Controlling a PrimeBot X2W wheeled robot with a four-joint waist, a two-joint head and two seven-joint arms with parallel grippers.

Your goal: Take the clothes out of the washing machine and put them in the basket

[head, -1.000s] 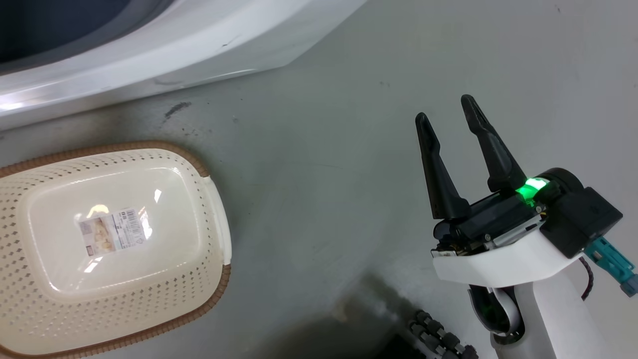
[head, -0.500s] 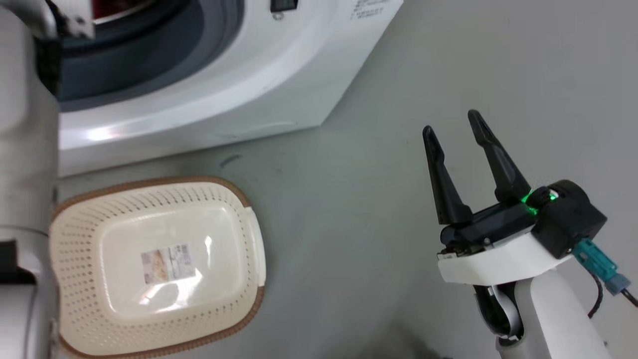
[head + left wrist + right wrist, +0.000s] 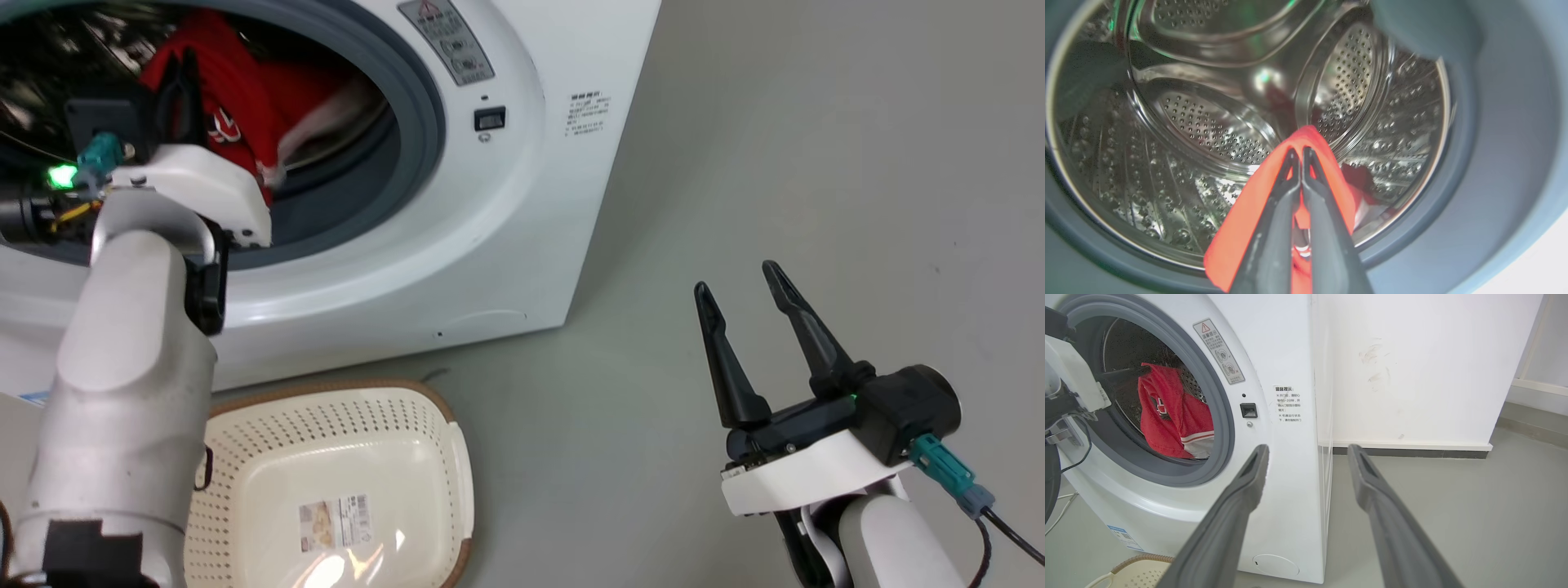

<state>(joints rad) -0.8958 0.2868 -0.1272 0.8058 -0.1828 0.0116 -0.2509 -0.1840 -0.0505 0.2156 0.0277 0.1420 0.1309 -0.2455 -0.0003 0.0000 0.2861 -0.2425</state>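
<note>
The white washing machine (image 3: 490, 204) stands with its drum (image 3: 1208, 122) exposed. My left gripper (image 3: 181, 90) reaches into the opening and is shut on a fold of red clothes (image 3: 1327, 171); the left wrist view shows the two fingers pressed together around the cloth at the gripper (image 3: 1300, 152). The red garment (image 3: 237, 90) with white striped trim hangs from it inside the grey door ring (image 3: 1167, 416). The cream basket (image 3: 326, 408) sits on the floor before the washer, with just a label in it. My right gripper (image 3: 736, 279) is open over bare floor, right of the washer (image 3: 1308, 449).
Grey floor (image 3: 816, 122) spreads to the right of the washer. A white wall (image 3: 1412, 375) with a dark baseboard stands behind it. A thin cable (image 3: 1057, 514) lies on the floor left of the machine. A corner of the basket (image 3: 1135, 571) shows below the washer front.
The head camera has tilted up, bringing the washer opening, the red garment and my left arm into view. The right gripper stays open but has risen.
</note>
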